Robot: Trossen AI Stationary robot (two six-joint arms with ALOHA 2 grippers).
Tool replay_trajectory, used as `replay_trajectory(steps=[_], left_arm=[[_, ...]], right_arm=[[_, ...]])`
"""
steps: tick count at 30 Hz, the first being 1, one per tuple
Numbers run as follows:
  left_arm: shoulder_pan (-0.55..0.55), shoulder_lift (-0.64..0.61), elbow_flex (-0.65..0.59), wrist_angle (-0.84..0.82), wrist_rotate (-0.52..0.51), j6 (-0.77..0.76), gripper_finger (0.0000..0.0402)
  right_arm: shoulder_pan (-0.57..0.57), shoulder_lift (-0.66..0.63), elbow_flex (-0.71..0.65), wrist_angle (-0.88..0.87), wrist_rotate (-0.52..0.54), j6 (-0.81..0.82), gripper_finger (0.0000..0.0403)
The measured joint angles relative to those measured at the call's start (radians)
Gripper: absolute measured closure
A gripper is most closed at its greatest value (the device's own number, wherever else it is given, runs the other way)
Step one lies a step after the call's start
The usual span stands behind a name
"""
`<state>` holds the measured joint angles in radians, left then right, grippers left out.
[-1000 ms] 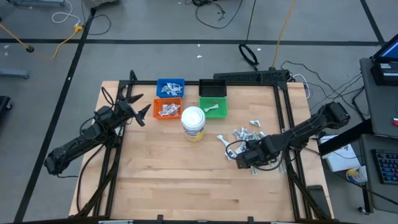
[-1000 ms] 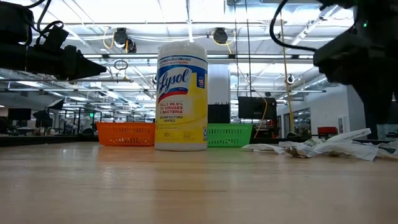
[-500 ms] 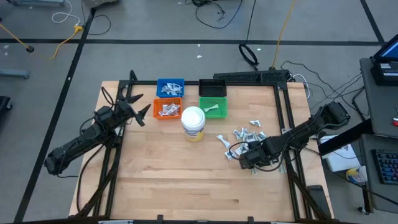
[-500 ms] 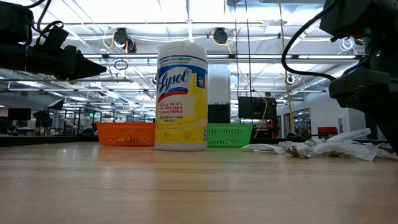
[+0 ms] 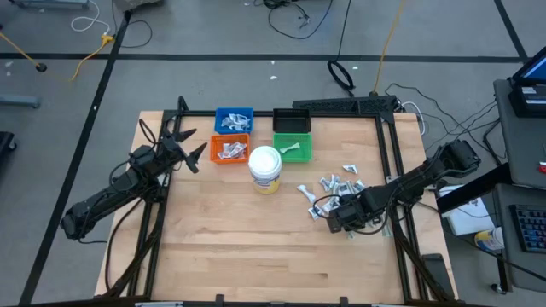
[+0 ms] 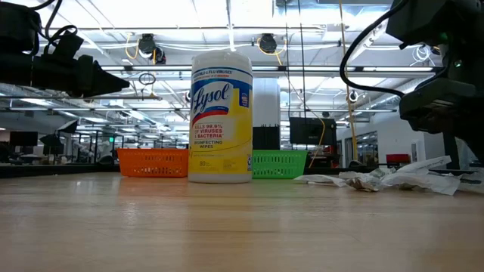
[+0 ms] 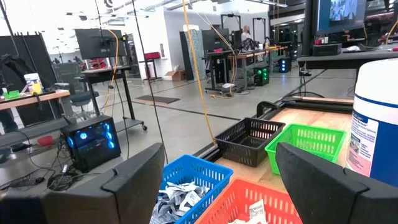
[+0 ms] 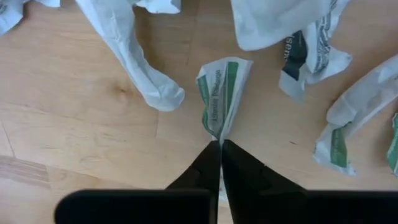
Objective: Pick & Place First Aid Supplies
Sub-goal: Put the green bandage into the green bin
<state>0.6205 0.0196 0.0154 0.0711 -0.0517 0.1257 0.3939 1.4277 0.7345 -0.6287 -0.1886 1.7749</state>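
The first aid supplies are small white packets, some with green print, lying loose on the wood at the table's right [image 5: 337, 186]. My right gripper [image 5: 335, 213] is down at the near side of this pile, shut on a white-and-green packet [image 8: 221, 93]. More packets lie in the blue bin [image 5: 233, 119] and the orange bin [image 5: 229, 151], and one is in the green bin [image 5: 292, 147]. My left gripper [image 5: 194, 152] hovers open left of the orange bin, with nothing between its fingers [image 7: 134, 180]. My right gripper pinches the packet's narrow crumpled middle [image 8: 219, 135] between its two fingertips [image 8: 208, 165]. The fingers come from above, pointing down at the table. Part of the packet spreads out beyond the tips and lies on the wood.
A white-lidded jar with a yellow label [image 5: 265, 168] stands upright near the table's middle, just in front of the orange and green bins. A black bin [image 5: 291, 120] sits behind the green one. Other loose packets [image 8: 134, 56] lie close around the held one.
My right gripper has come down a little at the near side of the packet pile. The packets and my left arm have kept still.
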Motion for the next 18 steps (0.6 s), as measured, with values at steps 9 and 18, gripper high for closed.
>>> replay_trajectory(steps=[9, 18], left_arm=[[0.0, 0.0, 0.0, 0.0, 0.0, 0.0, 0.0092], [0.0, 0.0, 0.0, 0.0, 0.0, 0.0, 0.0091]], right_arm=[[-0.024, -0.025, 0.062, -0.077, -0.102, -0.167, 0.0402], [-0.153, -0.029, 0.23, -0.377, -0.104, -0.717, 0.0402]])
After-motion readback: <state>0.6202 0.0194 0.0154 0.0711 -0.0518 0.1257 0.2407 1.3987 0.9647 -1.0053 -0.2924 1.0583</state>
